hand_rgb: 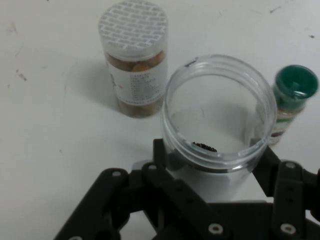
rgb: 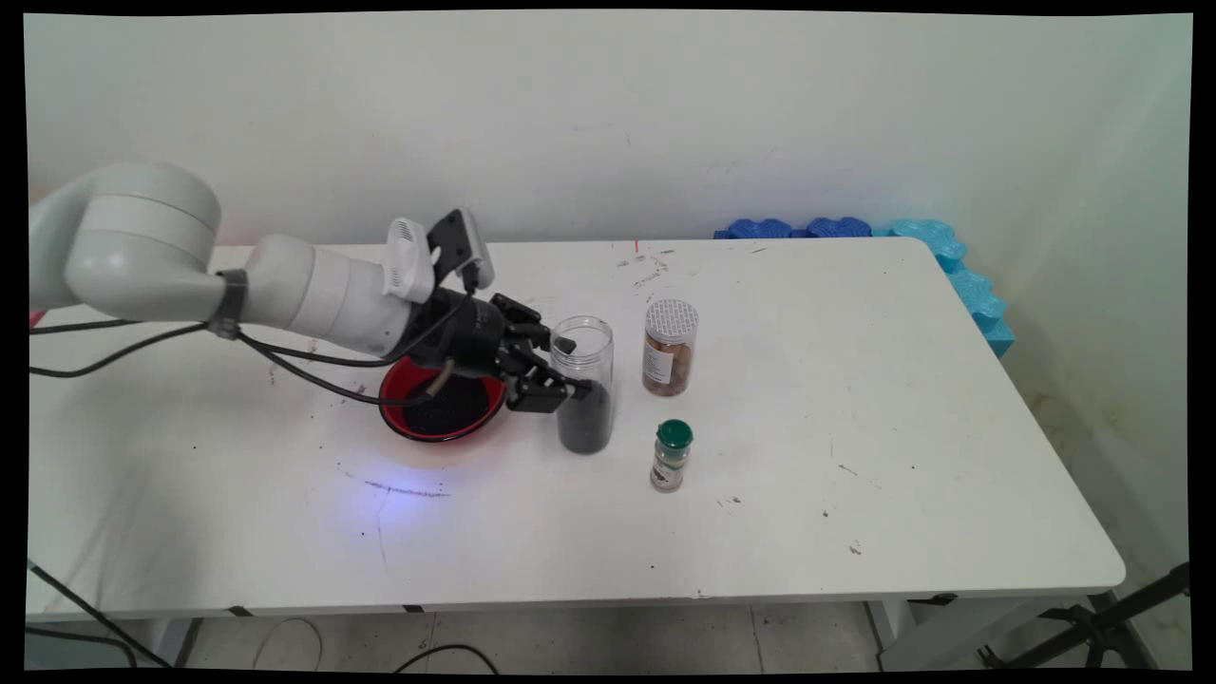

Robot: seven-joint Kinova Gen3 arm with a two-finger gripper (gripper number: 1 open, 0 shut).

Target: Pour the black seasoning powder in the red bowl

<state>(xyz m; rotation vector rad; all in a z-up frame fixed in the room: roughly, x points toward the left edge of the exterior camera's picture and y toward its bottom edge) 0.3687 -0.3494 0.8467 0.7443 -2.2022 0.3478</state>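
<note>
Because its fingers (hand_rgb: 167, 192) flanked the open jar (rgb: 583, 385) on both sides, the hand (rgb: 560, 375) looked clamped on it, upright on the desk (rgb: 855, 427) beside the red bowl (rgb: 439, 407); a capped jar (rgb: 670, 347) and green-capped bottle (rgb: 672, 454) stood near.

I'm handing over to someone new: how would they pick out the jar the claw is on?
Start at the red bowl left of centre on the white table; the clear jar stands just right of it, between the claw fingers. Unlike the capped nut jar and the green-capped spice bottle nearby, it is lidless, with dark contents at the bottom.
</note>
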